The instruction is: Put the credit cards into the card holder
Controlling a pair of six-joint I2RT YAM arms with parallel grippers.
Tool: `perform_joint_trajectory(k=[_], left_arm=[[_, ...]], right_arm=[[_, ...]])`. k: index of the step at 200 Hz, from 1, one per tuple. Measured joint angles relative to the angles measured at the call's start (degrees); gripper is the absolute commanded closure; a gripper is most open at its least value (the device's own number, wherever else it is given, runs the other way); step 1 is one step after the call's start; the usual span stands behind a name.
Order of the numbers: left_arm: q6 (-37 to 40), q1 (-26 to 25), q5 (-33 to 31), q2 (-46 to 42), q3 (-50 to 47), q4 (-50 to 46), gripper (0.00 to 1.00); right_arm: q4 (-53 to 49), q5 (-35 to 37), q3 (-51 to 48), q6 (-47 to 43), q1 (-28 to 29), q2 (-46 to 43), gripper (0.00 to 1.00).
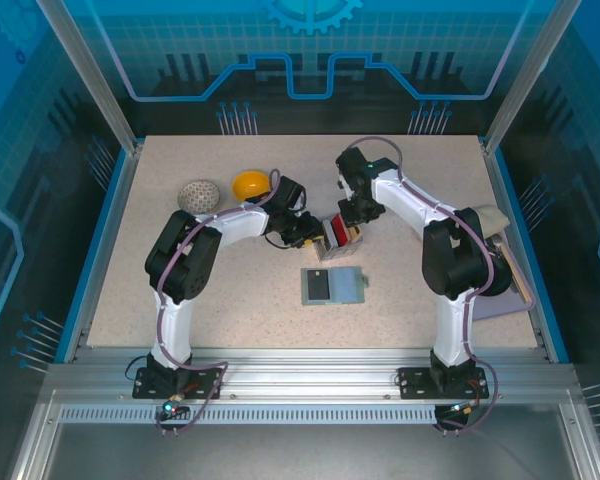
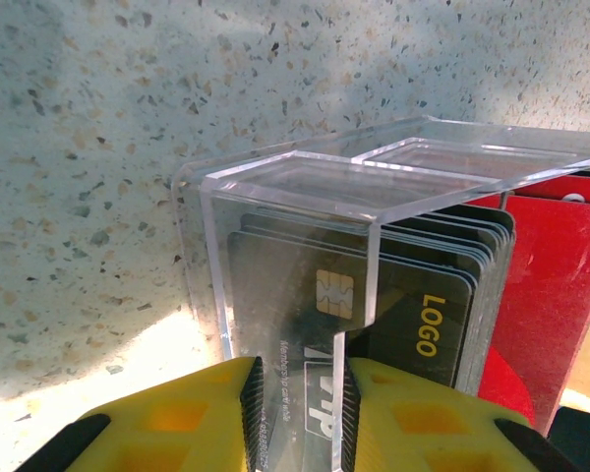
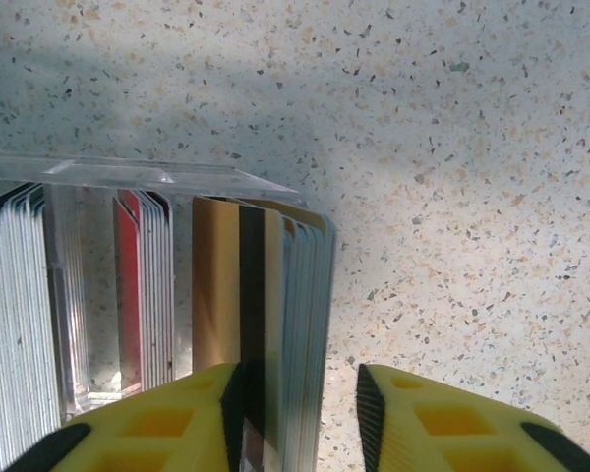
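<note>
Clamping clear stand [image 2: 334,182] in left gripper [image 2: 300,379], loosely straddling tan cards [image 3: 216,285] with right gripper [image 3: 300,379], on speckled table [image 1: 230,310] amid blue walls [image 1: 20,150].

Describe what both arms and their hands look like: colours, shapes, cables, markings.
The left arm and right arm match: white link shells between black joints, black bases. A grey-purple cable runs along each. A green light glows on the right arm. The left hand and right hand have chunky yellow fingers with black ribbed inner pads.
</note>
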Motion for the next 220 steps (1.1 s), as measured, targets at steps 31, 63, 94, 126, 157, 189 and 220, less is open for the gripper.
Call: perform_joint_trajectory(k=[31, 63, 94, 126, 157, 189, 220], left_arm=[[0.0, 0.0, 0.0, 0.0, 0.0, 0.0, 0.70], [0.0, 0.0, 0.0, 0.0, 0.0, 0.0, 0.70], [0.0, 0.0, 0.0, 0.0, 0.0, 0.0, 0.71], [0.0, 0.0, 0.0, 0.0, 0.0, 0.0, 0.71], [0.0, 0.0, 0.1, 0.0, 0.0, 0.0, 0.71], [0.0, 0.0, 0.1, 0.0, 0.0, 0.0, 0.71], [0.0, 0.0, 0.1, 0.0, 0.0, 0.0, 0.70]], right_arm=[[0.0, 0.1, 0.2, 0.0, 0.2, 0.0, 0.70], [0.0, 0.5, 0.2, 0.0, 0.4, -0.2, 0.73], [0.0, 1.6, 0.2, 0.0, 0.6, -0.7, 0.74], [0.0, 2.4, 0.2, -0.1, 0.6, -1.1, 0.78], [0.0, 2.5, 0.2, -0.2, 0.8, -1.4, 0.80], [0.0, 2.8, 0.2, -0.2, 0.9, -2.3, 0.87], [-0.1, 2.8, 0.2, -0.2, 1.0, -3.7, 0.90]])
